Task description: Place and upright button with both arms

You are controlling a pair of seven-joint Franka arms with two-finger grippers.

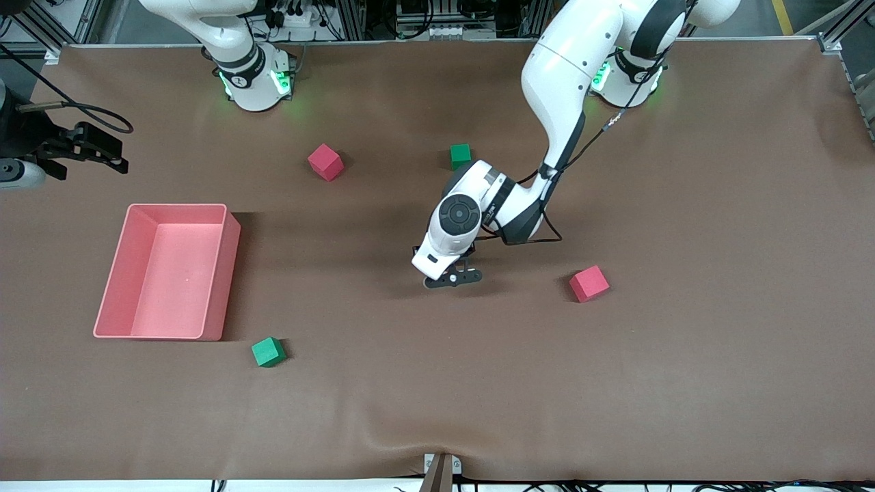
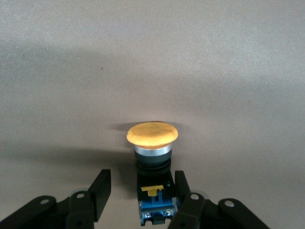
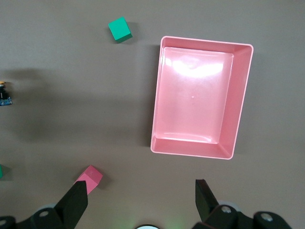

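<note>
Left jaws (image 2: 138, 195): low over mid-tabletop (image 2: 152, 57), parted, straddling the button's body without a clear grip.
Button (image 2: 152, 143): lying on the tabletop between the left jaws, orange cap pointing away from them; its blue end is in view.
Right jaws (image 3: 142, 200): wide open, empty, waiting over the pink tray (image 3: 240, 100).

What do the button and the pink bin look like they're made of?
Button: cap looks like matte orange plastic over a shiny, probably metal ring, with a black and blue plastic body. Pink bin: seems glossy moulded plastic, since light glares off its floor.
</note>
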